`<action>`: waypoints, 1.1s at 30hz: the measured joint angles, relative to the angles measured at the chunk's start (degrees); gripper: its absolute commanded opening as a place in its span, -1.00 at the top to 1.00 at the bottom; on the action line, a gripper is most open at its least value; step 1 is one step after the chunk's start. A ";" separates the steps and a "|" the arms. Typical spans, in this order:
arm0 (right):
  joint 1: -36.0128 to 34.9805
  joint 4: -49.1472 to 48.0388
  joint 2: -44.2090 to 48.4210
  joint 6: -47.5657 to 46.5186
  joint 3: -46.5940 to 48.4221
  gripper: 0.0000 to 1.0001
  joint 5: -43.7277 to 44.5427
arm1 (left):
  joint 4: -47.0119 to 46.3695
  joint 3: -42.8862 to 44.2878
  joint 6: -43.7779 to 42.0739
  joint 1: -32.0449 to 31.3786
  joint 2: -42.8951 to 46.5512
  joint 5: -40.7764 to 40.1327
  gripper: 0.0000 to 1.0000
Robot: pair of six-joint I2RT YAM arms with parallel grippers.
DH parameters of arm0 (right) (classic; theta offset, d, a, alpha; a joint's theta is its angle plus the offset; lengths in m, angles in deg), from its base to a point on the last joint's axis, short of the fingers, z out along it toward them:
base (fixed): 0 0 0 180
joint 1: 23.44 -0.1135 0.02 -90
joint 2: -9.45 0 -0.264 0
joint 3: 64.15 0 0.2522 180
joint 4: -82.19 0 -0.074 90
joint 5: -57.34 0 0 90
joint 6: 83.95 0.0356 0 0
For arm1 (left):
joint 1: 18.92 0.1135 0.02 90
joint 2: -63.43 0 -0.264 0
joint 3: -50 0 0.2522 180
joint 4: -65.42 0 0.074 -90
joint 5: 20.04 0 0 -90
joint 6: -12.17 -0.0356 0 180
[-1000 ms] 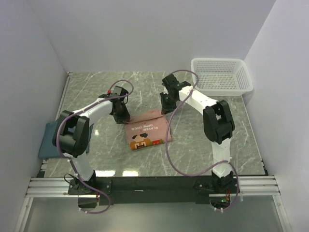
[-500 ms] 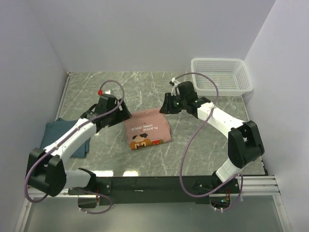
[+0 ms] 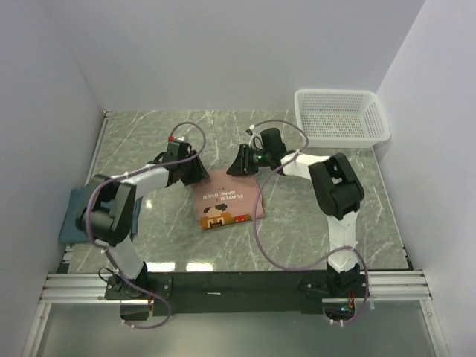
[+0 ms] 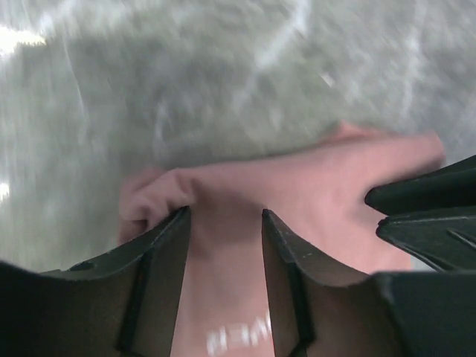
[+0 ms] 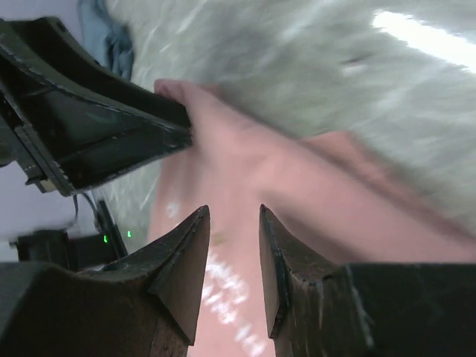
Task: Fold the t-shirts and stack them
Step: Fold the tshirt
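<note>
The salmon-pink t-shirt (image 3: pixel 227 199) lies folded in a small rectangle at the table's middle, with its printed text and pixel figure facing up. My left gripper (image 3: pixel 199 175) is at its far left corner. In the left wrist view the left gripper (image 4: pixel 225 217) is open, with pink cloth (image 4: pixel 312 186) under the gap between its fingers. My right gripper (image 3: pixel 235 165) is at the shirt's far edge. In the right wrist view the right gripper (image 5: pixel 233 212) is open over pink cloth (image 5: pixel 312 186). The dark teal-blue t-shirt (image 3: pixel 73 216) lies folded at the left edge.
A white mesh basket (image 3: pixel 342 115) stands at the far right corner. The table is grey marble (image 3: pixel 312 223) with walls on three sides. The left gripper's black fingers (image 5: pixel 97 126) show close by in the right wrist view.
Both grippers have drawn closer together along the pink shirt's far edge, and both arms' elbows have shifted. The pink shirt has stayed where it was.
</note>
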 measured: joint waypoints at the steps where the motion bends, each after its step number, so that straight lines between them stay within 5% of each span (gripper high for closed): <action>1: 0.81 -1.97 -2.27 1.81 0.37 0.21 -0.52 | -0.70 1.03 -0.04 0.59 -2.14 0.46 0.06; 9: 6.91 -11.21 -9.55 13.11 0.50 0.21 -4.33 | -5.49 7.98 -0.07 3.61 -11.78 5.57 -0.03; 14: 7.34 -9.44 -7.48 12.79 0.02 0.21 -2.91 | -4.79 8.22 -0.72 3.43 -10.58 6.08 -0.56; 17: 7.37 -8.39 -2.08 12.46 -2.99 0.21 -2.10 | -1.38 8.11 -1.29 3.43 -6.97 5.73 -0.67; 21: 7.08 -9.81 8.79 12.83 -9.88 0.22 -3.06 | 0.13 4.85 -1.22 3.37 2.60 5.55 -0.65; 25: 4.92 -14.03 15.91 13.31 -17.55 0.24 -5.31 | -1.73 -2.47 0.46 1.62 13.20 6.84 -0.41; 33: 0.98 -23.43 12.61 16.63 -34.80 0.26 -9.86 | -6.36 -24.41 8.33 -5.70 20.46 8.02 0.17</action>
